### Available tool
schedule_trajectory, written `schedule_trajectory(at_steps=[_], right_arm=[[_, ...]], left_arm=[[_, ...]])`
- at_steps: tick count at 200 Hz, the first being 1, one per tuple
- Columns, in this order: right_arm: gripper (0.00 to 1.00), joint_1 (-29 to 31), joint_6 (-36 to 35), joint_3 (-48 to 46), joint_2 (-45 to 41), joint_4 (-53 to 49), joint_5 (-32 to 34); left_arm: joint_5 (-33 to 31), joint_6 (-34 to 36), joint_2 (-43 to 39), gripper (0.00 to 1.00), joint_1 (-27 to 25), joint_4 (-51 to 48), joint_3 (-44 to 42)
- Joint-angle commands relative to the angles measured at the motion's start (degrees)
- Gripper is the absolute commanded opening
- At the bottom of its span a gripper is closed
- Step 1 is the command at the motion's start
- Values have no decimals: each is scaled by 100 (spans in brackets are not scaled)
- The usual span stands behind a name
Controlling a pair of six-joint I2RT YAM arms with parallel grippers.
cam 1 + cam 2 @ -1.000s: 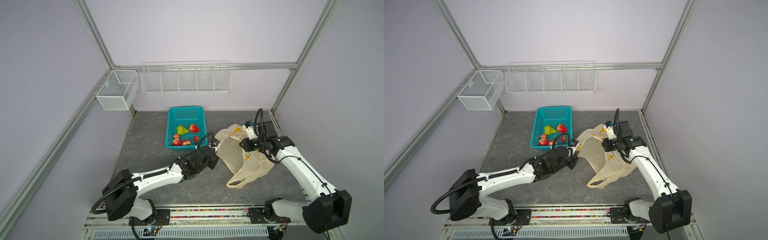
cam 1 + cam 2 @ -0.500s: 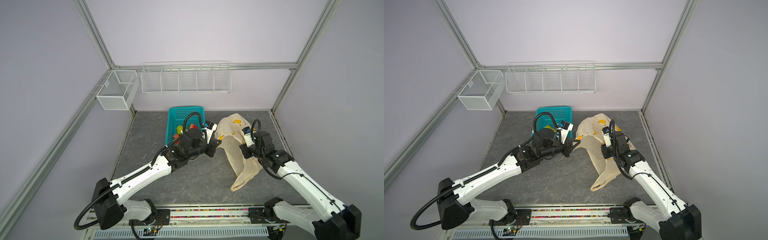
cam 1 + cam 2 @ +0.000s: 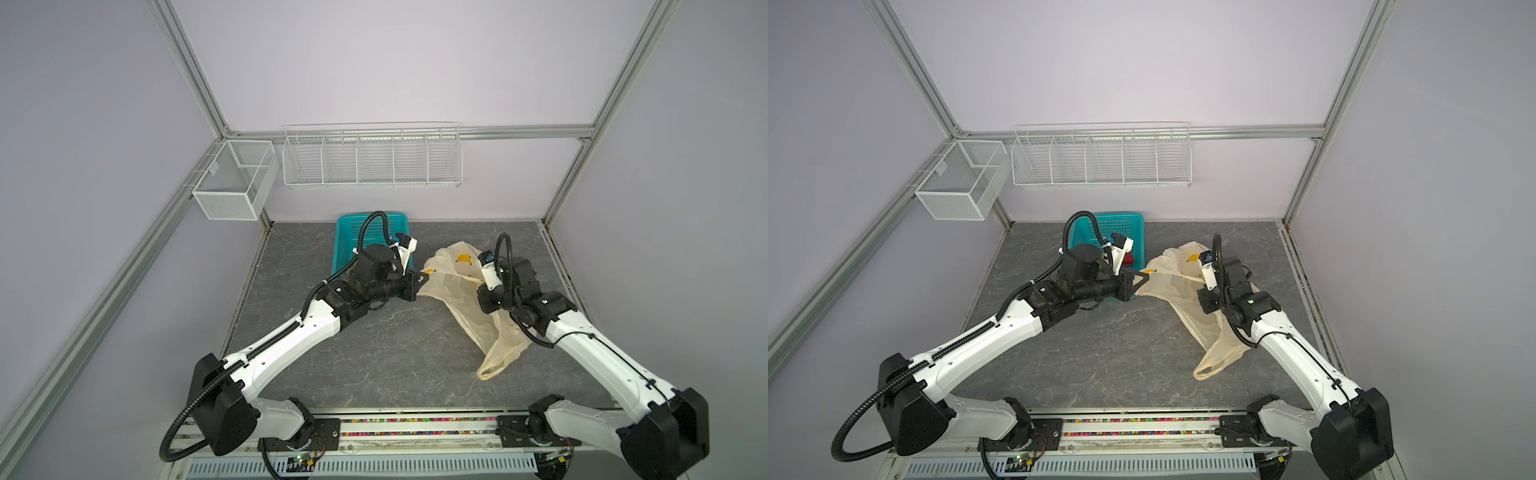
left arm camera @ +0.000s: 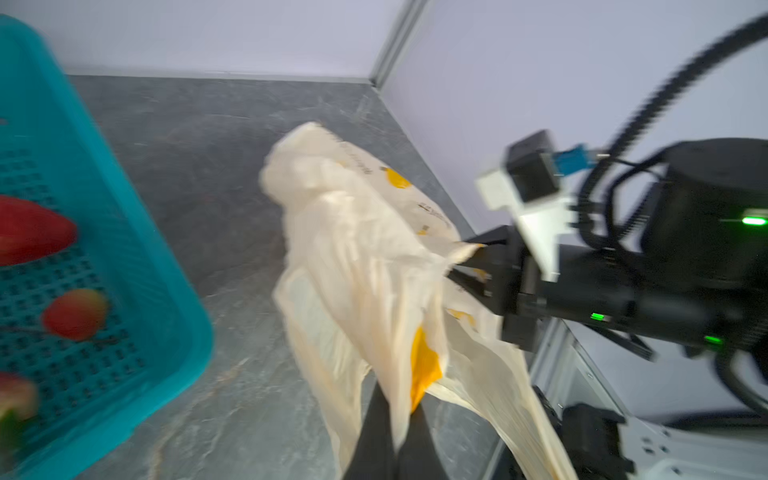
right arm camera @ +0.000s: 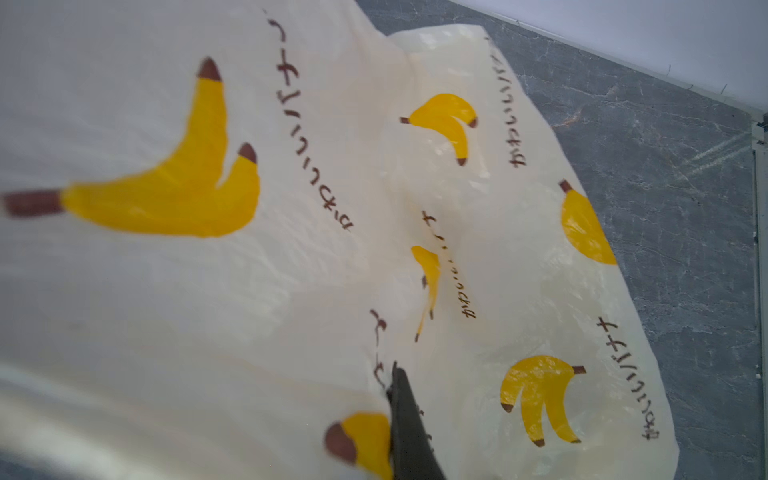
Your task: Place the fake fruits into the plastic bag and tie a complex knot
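Left wrist view: the left hand [image 4: 397, 419] is clamped on a fold of the bag [image 4: 365, 257], with film bunched between its dark fingers. Opposite it, the right hand [image 4: 471, 257] pinches another edge of the bag, so the pale-yellow film hangs stretched between the two. In both top views the rest of the bag trails down onto the worktop [image 3: 395, 353] in front of the right arm, and one loop handle [image 3: 494, 365] lies flat at its near end. The fruits [image 4: 37, 228] sit in the teal basket [image 4: 137, 232], just beside the left hand.
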Motion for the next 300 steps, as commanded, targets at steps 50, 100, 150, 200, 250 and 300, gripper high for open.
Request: schedule_trajectory(at_steps=[50,100,150,200,250,300], right_arm=[[7,-1376,997,701,-187,-1432,-3042],[7,-1774,1728,477,210,-779,-3417],[7,-1901,2568,77,432,193,-3745],[7,-1832,2638,135,681,514,-3802],[7,-1589,2349,490,1129,601,-3763],[7,-1490,2113,725,1364,620,-3727]], left_arm=[[-2041,823,867,10,120,-621,333],[-844,1083,348,53,129,136,-218],[668,1040,-549,81,364,477,-809],[1110,217,-1412,88,1030,1432,-1567],[-1255,501,-354,85,1860,-156,-546],[-1786,1378,1890,83,2285,-1450,1359]])
